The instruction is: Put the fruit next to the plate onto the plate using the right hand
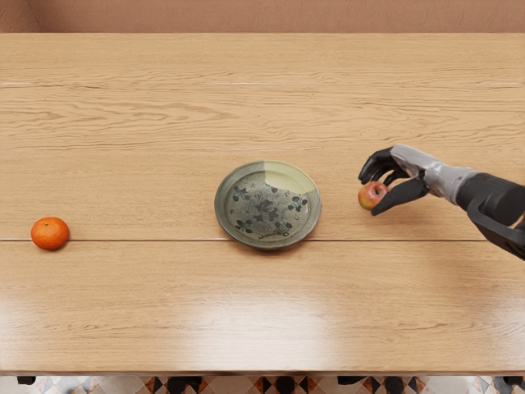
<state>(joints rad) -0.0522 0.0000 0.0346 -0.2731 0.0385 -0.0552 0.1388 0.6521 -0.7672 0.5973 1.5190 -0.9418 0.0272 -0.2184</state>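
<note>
**Apple in the right hand's fingers, right of the plate**

A light wood-grain counter [164,312] fills the frame; a brown wall [262,15] runs along the top and patterned floor tiles [246,384] show under the near edge. The speckled green plate [224,207] sits at centre. The apple [370,195] lies to its right with bare wood between them. The right hand [404,174] enters from the right edge, its dark fingers [376,167] curled around the apple, thumb below. An orange [50,233] rests far left, well apart.
</note>
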